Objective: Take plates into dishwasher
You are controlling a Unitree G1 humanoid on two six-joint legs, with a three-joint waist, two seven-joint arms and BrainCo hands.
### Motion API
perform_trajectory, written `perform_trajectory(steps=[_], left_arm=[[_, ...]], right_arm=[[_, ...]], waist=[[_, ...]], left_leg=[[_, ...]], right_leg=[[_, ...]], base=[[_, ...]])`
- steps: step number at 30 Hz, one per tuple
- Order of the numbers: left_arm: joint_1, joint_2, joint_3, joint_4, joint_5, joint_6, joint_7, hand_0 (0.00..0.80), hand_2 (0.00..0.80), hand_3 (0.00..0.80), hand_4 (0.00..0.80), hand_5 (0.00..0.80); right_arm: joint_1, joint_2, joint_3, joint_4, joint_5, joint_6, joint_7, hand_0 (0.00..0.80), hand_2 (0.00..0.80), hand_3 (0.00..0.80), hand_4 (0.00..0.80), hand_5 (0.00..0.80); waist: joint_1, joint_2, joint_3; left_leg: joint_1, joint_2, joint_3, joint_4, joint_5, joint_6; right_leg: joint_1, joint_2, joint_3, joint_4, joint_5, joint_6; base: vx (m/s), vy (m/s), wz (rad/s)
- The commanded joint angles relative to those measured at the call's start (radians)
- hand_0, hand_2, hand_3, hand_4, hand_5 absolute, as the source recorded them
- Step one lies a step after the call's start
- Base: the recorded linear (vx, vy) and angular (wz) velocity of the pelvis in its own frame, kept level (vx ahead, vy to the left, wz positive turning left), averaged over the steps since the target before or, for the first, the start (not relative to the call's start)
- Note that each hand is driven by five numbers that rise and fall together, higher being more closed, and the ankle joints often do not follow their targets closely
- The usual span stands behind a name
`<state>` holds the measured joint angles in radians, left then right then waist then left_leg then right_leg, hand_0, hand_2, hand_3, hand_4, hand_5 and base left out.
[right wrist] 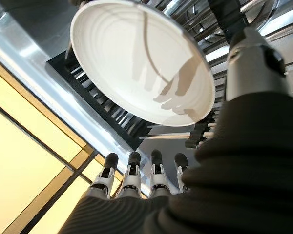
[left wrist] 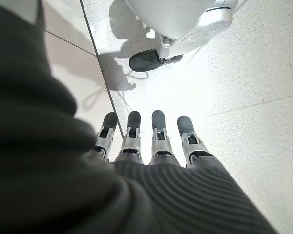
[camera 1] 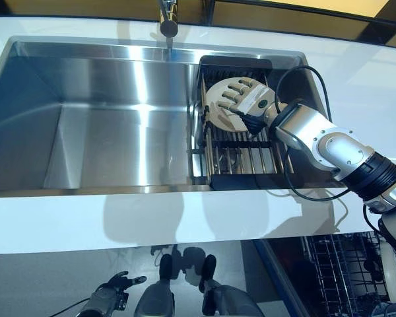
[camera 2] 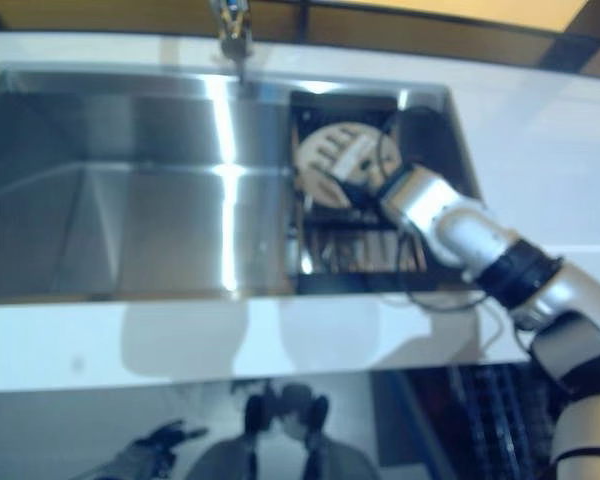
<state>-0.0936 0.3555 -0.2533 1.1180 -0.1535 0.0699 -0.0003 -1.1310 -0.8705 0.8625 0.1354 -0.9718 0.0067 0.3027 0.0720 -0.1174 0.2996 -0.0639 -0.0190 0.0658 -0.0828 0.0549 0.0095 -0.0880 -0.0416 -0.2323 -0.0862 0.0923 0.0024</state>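
A cream plate [camera 1: 213, 113] lies face up in the black dish rack [camera 1: 235, 63] at the right end of the sink. My right hand [camera 1: 248, 98] hovers above the plate's face, its fingers [right wrist: 132, 174] straight and spread and its thumb [right wrist: 249, 54] apart from them. The right wrist view shows the plate [right wrist: 136, 63] beyond thumb and fingers, with nothing curled round it. My left hand [camera 1: 112, 293] hangs low by the floor, its fingers [left wrist: 158, 134] straight and holding nothing.
The steel sink [camera 1: 99, 132] lies left of the rack, with the faucet [camera 1: 167, 23] at its back edge. A white counter [camera 1: 119, 218] runs along the front. The open dishwasher's wire basket [camera 1: 336, 264] shows at the lower right.
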Motion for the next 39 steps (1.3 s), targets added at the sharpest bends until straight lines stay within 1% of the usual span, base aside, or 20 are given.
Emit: perform_trajectory(steps=[1,12,19,26,28,29,30,31,34,39], left_arm=[[-0.046,0.005,-0.024,0.038,-0.039,-0.018,0.017,0.0,0.0,0.0,0.0,0.0],[-0.053,0.004,-0.036,0.013,-0.079,-0.036,0.019,0.0,0.0,0.0,0.0,0.0],[-0.059,0.001,-0.047,0.002,-0.088,-0.041,0.017,0.0,0.0,0.0,0.0,0.0],[-0.049,0.005,-0.056,-0.039,-0.09,-0.024,0.01,0.0,0.0,0.0,0.0,0.0],[-0.037,0.01,-0.06,-0.067,-0.091,-0.015,0.008,0.0,0.0,0.0,0.0,0.0],[-0.033,0.011,-0.06,-0.078,-0.091,-0.009,0.007,0.0,0.0,0.0,0.0,0.0],[-0.031,0.011,-0.06,-0.088,-0.091,-0.004,0.006,0.0,0.0,0.0,0.0,0.0],[-0.03,0.012,-0.06,-0.092,-0.091,-0.001,0.005,0.0,0.0,0.0,0.0,0.0],[-0.019,0.016,-0.064,-0.12,-0.092,0.009,0.004,0.0,0.0,0.0,0.0,0.0],[-0.011,0.017,-0.072,-0.155,-0.095,0.031,0.012,0.0,0.0,0.0,0.0,0.0]], right_arm=[[-0.033,-0.025,-0.008,0.004,-0.059,0.048,-0.009,0.0,0.0,0.0,0.0,0.0],[-0.037,-0.008,0.014,0.123,-0.095,0.092,-0.011,0.0,0.0,0.0,0.0,0.0],[-0.038,-0.003,0.019,0.198,-0.116,0.104,-0.031,0.0,0.0,0.0,0.0,0.0],[-0.044,-0.011,0.014,0.227,-0.147,0.108,-0.051,0.0,0.0,0.0,0.0,0.0],[-0.046,-0.022,0.01,0.228,-0.157,0.114,-0.052,0.27,0.27,0.27,0.27,0.27],[-0.044,-0.026,0.005,0.227,-0.164,0.114,-0.054,0.43,0.43,0.43,0.43,0.43],[-0.044,-0.029,0.003,0.227,-0.175,0.114,-0.061,0.571,0.571,0.571,0.571,0.571],[-0.044,-0.031,0.003,0.227,-0.177,0.115,-0.065,0.8,0.8,0.8,0.8,0.8],[-0.041,-0.047,-0.006,0.229,-0.207,0.116,-0.11,0.8,0.8,0.8,0.8,0.8],[-0.036,-0.063,-0.02,0.222,-0.254,0.122,-0.15,0.8,0.8,0.8,0.8,0.8]], waist=[[0.042,-0.004,0.031],[0.052,0.021,0.084],[0.057,0.034,0.107],[0.06,0.046,0.116],[0.063,0.052,0.117],[0.064,0.054,0.117],[0.065,0.056,0.117],[0.065,0.057,0.117],[0.067,0.063,0.117],[0.068,0.065,0.108]], left_leg=[[-0.012,0.03,0.016,-0.004,-0.013,-0.049],[-0.054,0.021,0.007,-0.004,0.002,-0.05],[-0.071,0.018,0.009,-0.004,0.007,-0.049],[-0.078,0.016,0.006,-0.004,0.011,-0.05],[-0.08,0.014,0.002,-0.004,0.013,-0.049],[-0.081,0.013,0.002,-0.004,0.014,-0.049],[-0.082,0.012,0.001,-0.004,0.015,-0.049],[-0.082,0.012,0.001,-0.004,0.015,-0.049],[-0.08,0.01,-0.001,-0.004,0.015,-0.047],[-0.077,0.007,-0.004,-0.004,0.014,-0.044]], right_leg=[[0.038,-0.071,-0.027,0.003,0.008,0.136],[-0.001,-0.077,-0.031,0.004,0.017,0.136],[-0.018,-0.081,-0.037,0.003,0.021,0.136],[-0.025,-0.085,-0.042,0.002,0.023,0.137],[-0.026,-0.086,-0.044,0.004,0.023,0.138],[-0.027,-0.087,-0.044,0.003,0.023,0.138],[-0.027,-0.088,-0.045,0.003,0.023,0.138],[-0.027,-0.088,-0.045,0.002,0.023,0.138],[-0.025,-0.089,-0.046,0.003,0.023,0.138],[-0.02,-0.09,-0.047,0.003,0.022,0.141]], base=[[0.0,0.0,0.0],[-0.027,0.015,0.0],[0.0,0.0,0.0],[-0.005,0.007,0.01],[0.0,0.0,0.0],[0.0,0.0,0.0],[0.0,0.0,0.0],[-0.011,0.022,0.03],[-0.009,0.016,0.08],[-0.002,0.001,-0.01]])
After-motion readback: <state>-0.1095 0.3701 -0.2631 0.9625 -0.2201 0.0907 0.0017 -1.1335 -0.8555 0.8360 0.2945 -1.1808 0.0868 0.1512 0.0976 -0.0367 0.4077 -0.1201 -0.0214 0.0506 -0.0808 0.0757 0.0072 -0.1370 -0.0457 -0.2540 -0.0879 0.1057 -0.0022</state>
